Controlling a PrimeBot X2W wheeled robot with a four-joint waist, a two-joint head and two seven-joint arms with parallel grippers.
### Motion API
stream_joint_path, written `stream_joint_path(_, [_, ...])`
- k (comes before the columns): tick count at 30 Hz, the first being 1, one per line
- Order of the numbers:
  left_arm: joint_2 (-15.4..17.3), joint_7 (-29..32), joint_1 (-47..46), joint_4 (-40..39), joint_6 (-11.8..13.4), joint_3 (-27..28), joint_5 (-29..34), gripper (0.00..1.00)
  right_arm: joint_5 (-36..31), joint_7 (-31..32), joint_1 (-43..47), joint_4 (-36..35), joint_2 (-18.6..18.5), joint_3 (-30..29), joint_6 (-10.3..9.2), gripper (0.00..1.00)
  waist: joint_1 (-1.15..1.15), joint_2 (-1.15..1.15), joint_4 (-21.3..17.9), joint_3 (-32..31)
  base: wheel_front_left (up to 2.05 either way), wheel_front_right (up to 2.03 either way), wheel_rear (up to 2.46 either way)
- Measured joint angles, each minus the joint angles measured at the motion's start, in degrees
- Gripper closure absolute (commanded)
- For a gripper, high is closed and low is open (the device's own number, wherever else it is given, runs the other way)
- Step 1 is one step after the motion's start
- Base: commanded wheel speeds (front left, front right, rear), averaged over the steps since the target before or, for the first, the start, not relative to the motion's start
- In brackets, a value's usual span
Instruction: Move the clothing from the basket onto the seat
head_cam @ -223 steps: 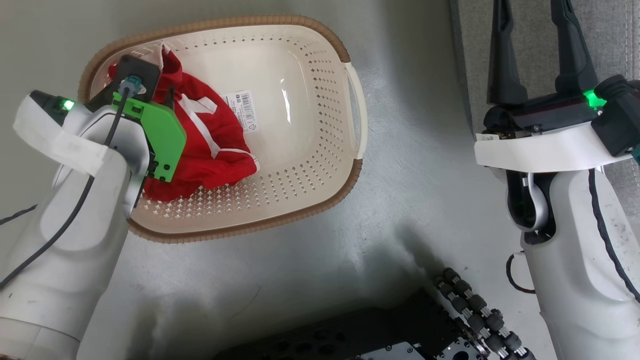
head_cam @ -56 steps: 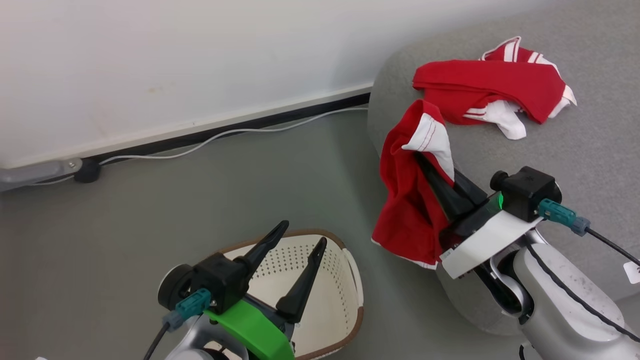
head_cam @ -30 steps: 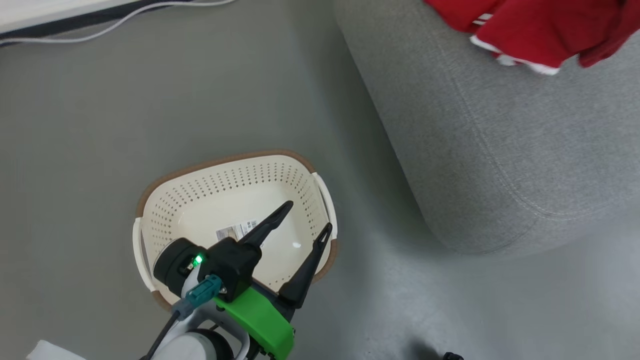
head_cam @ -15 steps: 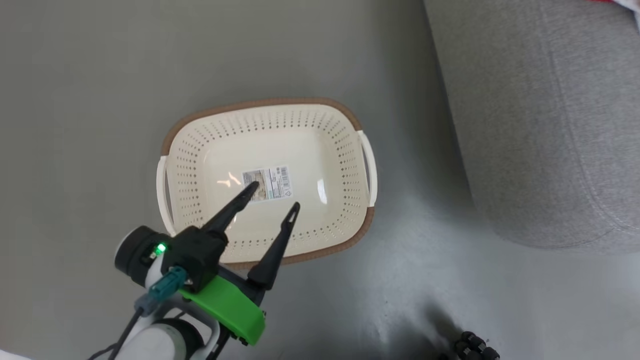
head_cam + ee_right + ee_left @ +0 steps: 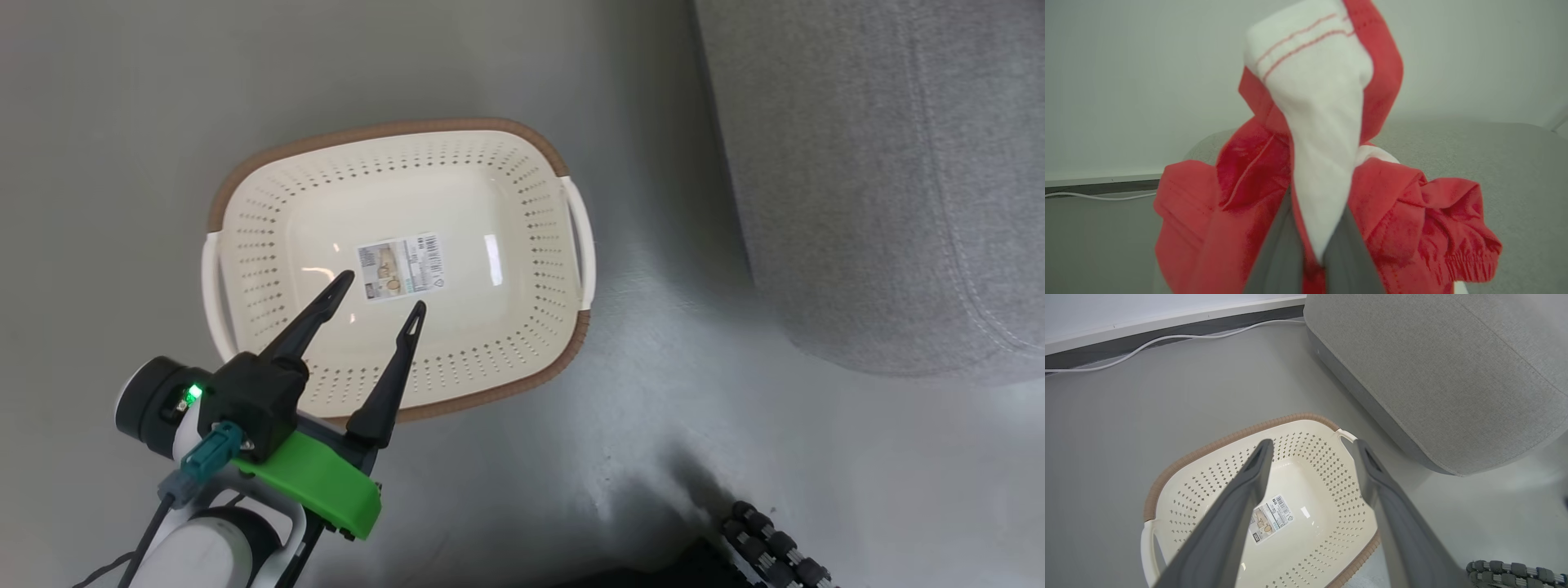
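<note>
Red clothing (image 5: 1310,163) pinched in clenched right gripper (image 5: 1314,249) near sofa (image 5: 1494,155) | basket (image 5: 392,131) holds no cloth, sofa at its 3 o'clock | left gripper (image 5: 382,293) splayed at basket's 7 o'clock | step: likely final drop-off | next: lower, unclench

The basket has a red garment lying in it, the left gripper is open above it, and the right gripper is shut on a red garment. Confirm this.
Not quite. The head view shows the basket with no garment in it, just a label sticker. The rest stands: the left gripper is open above it, and the right gripper is shut on a red garment.
</note>
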Motion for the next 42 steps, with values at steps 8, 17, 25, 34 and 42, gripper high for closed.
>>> stream_joint_path(8, [0.1,-0.6,0.0,1.2,-0.1,0.0,-0.1,0.0,-1.5,-0.5,-1.4,3.3,3.5,1.3,-0.51,0.0,0.0,0.0,-3.3,-0.7,0.0,0.0,0.0])
stream_joint_path(17, [-2.8,-2.4,0.0,4.9,0.6,1.6,-2.0,0.0,-0.2,-3.4,0.0,2.7,8.2,0.2,-0.96,0.0,0.0,0.0,-5.6,-5.8,0.0,0.0,0.0])
stream_joint_path(25, [-6.8,-6.1,0.6,9.6,2.1,5.3,-6.2,0.0,2.6,-5.7,9.7,-2.3,9.2,-1.9,-0.76,0.0,-0.01,0.0,-6.5,-11.9,0.0,0.0,0.0])
stream_joint_path(34, [-10.0,-11.3,4.2,15.9,3.0,9.0,-8.6,0.0,3.4,-5.7,25.3,-5.3,11.6,-1.9,0.47,0.0,-0.01,0.0,-3.4,-18.5,0.0,0.0,0.0])
stream_joint_path(42, [-12.6,-16.3,7.8,21.6,3.1,11.9,-10.2,0.0,3.1,-5.7,33.8,-13.0,16.3,-1.0,1.71,0.0,-0.01,0.0,2.8,-24.6,0.0,0.0,0.0])
